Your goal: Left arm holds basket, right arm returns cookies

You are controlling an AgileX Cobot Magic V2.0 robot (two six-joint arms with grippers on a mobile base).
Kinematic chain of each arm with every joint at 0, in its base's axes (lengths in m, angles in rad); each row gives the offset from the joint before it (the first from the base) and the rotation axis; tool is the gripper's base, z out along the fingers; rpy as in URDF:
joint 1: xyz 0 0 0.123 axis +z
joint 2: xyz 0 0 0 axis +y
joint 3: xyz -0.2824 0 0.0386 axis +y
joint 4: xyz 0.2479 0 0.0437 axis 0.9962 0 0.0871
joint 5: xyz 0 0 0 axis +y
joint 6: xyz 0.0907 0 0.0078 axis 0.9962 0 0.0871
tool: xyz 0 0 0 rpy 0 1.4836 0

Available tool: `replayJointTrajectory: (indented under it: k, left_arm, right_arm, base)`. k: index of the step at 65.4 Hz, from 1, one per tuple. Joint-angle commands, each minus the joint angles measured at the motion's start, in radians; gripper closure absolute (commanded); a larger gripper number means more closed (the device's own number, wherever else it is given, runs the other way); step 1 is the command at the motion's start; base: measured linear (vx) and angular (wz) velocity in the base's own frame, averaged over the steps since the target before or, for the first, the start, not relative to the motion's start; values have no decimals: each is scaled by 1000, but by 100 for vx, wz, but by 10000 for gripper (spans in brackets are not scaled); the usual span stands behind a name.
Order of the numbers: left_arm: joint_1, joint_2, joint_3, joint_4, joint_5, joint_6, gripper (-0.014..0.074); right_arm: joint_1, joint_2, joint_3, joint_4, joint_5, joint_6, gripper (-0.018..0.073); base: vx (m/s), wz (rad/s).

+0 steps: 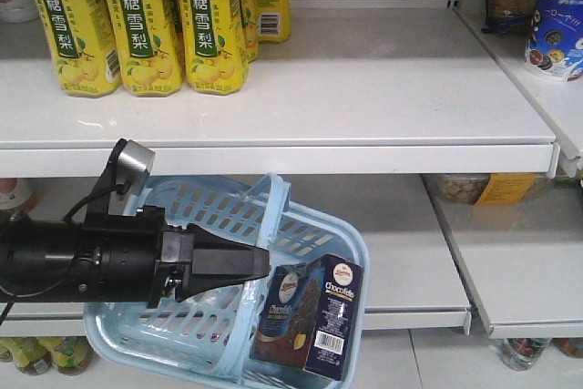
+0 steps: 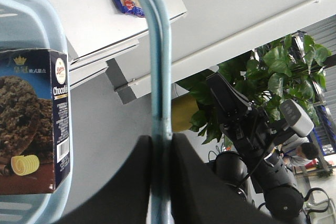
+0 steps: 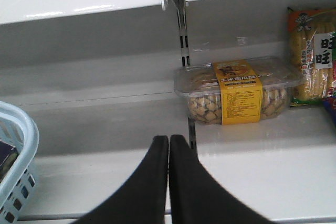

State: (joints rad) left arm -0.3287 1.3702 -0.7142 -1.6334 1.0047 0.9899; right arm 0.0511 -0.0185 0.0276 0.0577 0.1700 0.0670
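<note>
The light blue basket (image 1: 357, 245) hangs tilted in front of the lower shelf. My left gripper (image 1: 264, 263) is shut on its arched handle (image 2: 159, 66), which runs up between the jaws of the left gripper (image 2: 161, 139). The navy cookies carton (image 1: 311, 316) stands inside the basket at its right end, and its chocolate-cookie face (image 2: 29, 124) shows in the left wrist view. My right gripper (image 3: 168, 140) is shut with nothing in it, in front of the lower shelf to the right of the basket rim (image 3: 21, 129).
Yellow drink cartons (image 1: 146, 20) stand on the upper shelf (image 1: 364, 125). A clear tub with a yellow label (image 3: 237, 93) and a snack bag (image 3: 312, 56) sit on the lower shelf past a metal upright (image 3: 182, 45). The right arm (image 2: 257, 140) shows in the left wrist view.
</note>
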Motion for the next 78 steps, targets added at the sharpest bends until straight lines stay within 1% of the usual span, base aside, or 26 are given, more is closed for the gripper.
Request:
replayJointTrajectory:
  k: [1, 29, 46, 54, 57, 66, 73, 78]
  left_arm:
    - [-3, -32, -32, -140, 43, 19, 603]
    - [-3, -32, -32, -143, 45, 19, 603]
    - [-3, -32, -32, -141, 89, 19, 603]
    - [-3, -32, -32, -139, 144, 19, 603]
    - [-3, -32, -32, -139, 173, 19, 603]
    - [-3, -35, -32, -138, 237, 19, 603]
    - [-3, -43, -32, -128, 258, 18, 603]
    - [-3, -57, -32, -102, 257, 9, 603]
  right_arm:
    - [0, -3, 20, -3, -73, -2, 567]
    - [0, -3, 20, -3, -73, -2, 567]
    - [0, -3, 20, -1, -76, -2, 567]
    - [0, -3, 20, 9, -87, -2, 567]
    - [0, -3, 20, 22, -90, 2, 567]
    - [0, -3, 20, 106, -91, 2, 567]
    - [0, -3, 20, 172, -91, 2, 567]
    - [0, -3, 20, 209, -91, 2, 567]
  base:
    - [0, 0]
    - [0, 0]
    - [0, 0]
    - [0, 0]
    - [0, 0]
    - [0, 0]
    - [0, 0]
    - [0, 0]
